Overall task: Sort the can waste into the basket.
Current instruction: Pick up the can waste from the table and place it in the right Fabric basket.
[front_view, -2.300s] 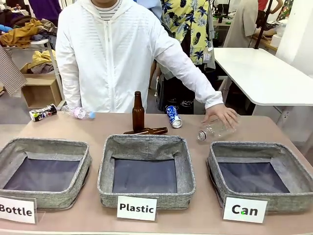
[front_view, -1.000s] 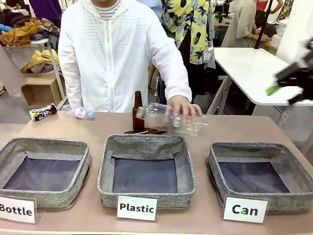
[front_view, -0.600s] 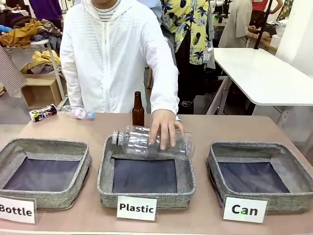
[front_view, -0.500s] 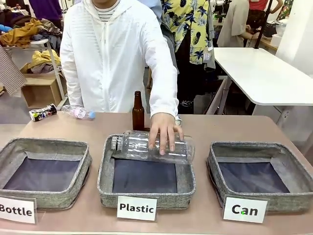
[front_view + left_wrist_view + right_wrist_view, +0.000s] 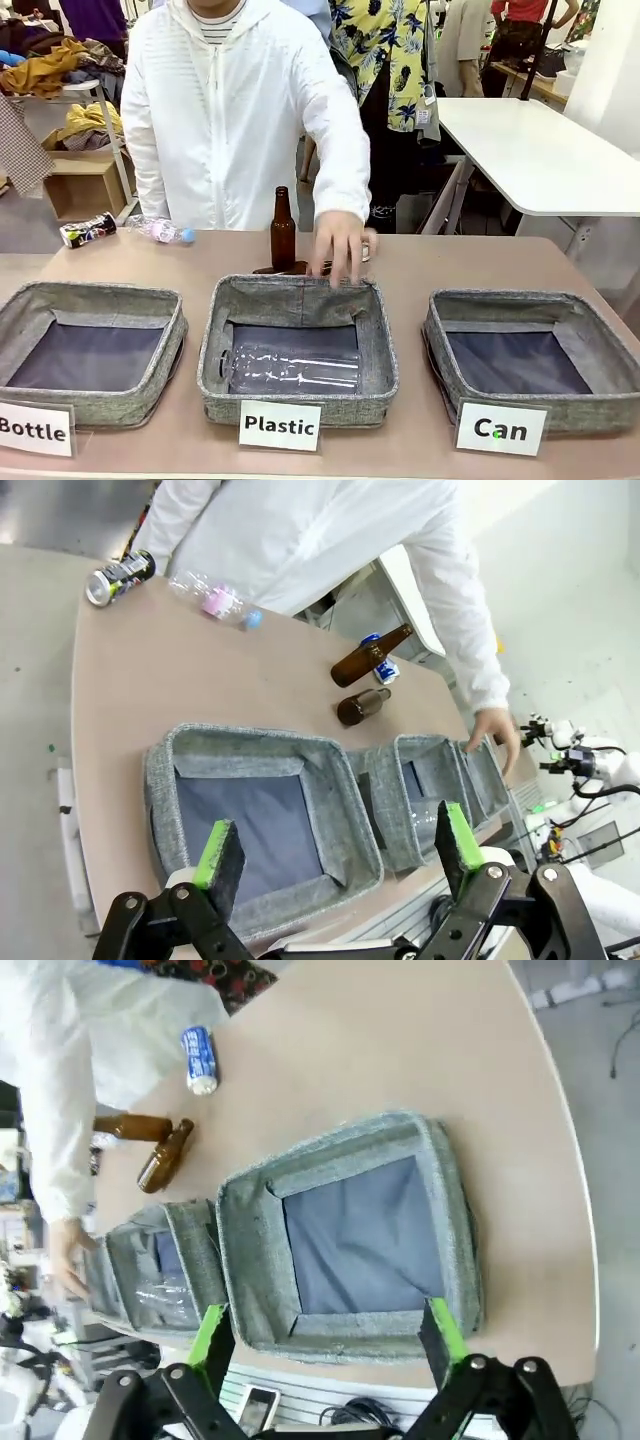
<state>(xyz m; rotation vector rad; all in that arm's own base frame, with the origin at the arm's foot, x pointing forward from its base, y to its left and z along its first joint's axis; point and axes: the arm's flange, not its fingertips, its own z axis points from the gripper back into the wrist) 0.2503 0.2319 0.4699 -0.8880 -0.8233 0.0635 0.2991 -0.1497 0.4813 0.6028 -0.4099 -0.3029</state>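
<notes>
Front, dark can (image 5: 88, 230): I see it on its side at the far left edge of the table (image 5: 470, 262), upper left of the frame, just beside a small plastic bottle (image 5: 160, 231).
Front, can basket (image 5: 530, 303): lower right of the frame, behind the "Can" card (image 5: 500, 428), with its dark base showing.
Front, middle basket (image 5: 298, 297): centre of the frame; a large clear bottle (image 5: 290, 368) lies flat inside it.
Front, person's hand (image 5: 340, 245): fingers point down at the middle basket's far rim, right of an upright brown bottle (image 5: 283, 228).
Left wrist, left hand (image 5: 338, 845): jaws wide, nothing between them, high above the nearest basket (image 5: 262, 755).
Left wrist, cans: the dark can is at the upper left; the blue can (image 5: 381, 670) lies right of centre, just behind the standing brown bottle.
Left wrist, can basket: farthest of the three, at the right, beside the person's hand.
Right wrist, right hand (image 5: 326, 1332): jaws wide and holding nothing, above the can basket at the centre of the frame.
Right wrist, blue can: on its side on the table, upper left, well apart from the can basket.
Right wrist, lying brown bottle (image 5: 163, 1157): left of centre, beside the standing one.
</notes>
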